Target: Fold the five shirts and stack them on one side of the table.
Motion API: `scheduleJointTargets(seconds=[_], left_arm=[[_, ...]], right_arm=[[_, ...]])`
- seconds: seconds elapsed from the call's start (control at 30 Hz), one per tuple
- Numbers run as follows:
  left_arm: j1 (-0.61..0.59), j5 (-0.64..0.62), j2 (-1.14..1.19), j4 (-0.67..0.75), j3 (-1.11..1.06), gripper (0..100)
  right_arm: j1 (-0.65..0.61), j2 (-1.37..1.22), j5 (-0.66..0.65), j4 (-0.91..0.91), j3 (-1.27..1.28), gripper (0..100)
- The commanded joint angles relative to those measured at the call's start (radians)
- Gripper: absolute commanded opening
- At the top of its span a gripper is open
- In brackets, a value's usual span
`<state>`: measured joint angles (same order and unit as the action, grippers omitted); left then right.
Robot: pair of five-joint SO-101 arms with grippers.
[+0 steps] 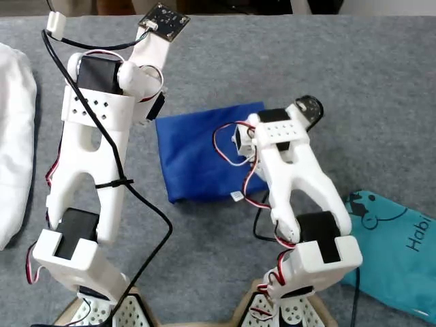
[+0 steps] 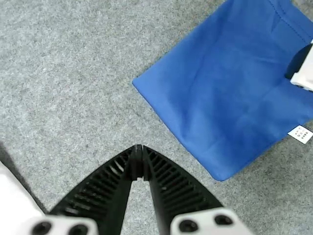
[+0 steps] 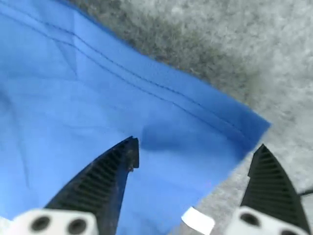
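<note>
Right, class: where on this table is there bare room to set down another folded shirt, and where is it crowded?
The widest bare patch of table lies far right, beyond the teal shirt and right of the blue shirt. A narrower strip runs between the white shirt and the left arm. The middle is crowded: the right arm hangs over the blue shirt.

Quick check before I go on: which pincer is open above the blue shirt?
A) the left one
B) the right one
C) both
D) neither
B: the right pincer has its fingers spread apart above the blue shirt, while the left pincer is shut, its tips meeting over the grey table beside the shirt.
</note>
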<state>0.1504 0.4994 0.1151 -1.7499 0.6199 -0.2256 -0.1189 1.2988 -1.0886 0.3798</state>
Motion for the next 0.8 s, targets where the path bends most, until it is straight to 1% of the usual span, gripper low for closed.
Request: scheduleJointTargets(seconds=[0.0,0.13,0.3,0.37,0.47,0.57,0.6,0.77], left_arm=[[0.000,0.006,-0.045,-0.008,0.011,2],[0.021,0.006,-0.042,-0.008,0.008,2],[0.021,0.006,-0.042,-0.008,0.008,2],[0.021,0.006,-0.042,-0.008,0.008,2],[0.020,0.006,-0.042,-0.008,0.008,2],[0.020,0.006,-0.042,-0.008,0.008,2],[0.020,0.006,-0.042,-0.008,0.008,2],[0.021,0.040,-0.044,-0.008,-0.020,2]], right_arm=[[-0.004,0.056,0.034,0.115,0.053,35.4],[-0.005,0.056,0.060,0.224,0.122,35.4],[-0.007,0.056,0.060,0.275,0.162,35.0],[-0.007,0.058,0.057,0.275,0.160,30.8],[-0.005,0.064,0.038,0.275,0.159,17.9],[-0.002,0.058,-0.026,0.275,0.143,6.1],[-0.001,0.056,-0.038,0.275,0.143,4.3],[-0.001,0.061,-0.051,0.272,0.145,3.7]])
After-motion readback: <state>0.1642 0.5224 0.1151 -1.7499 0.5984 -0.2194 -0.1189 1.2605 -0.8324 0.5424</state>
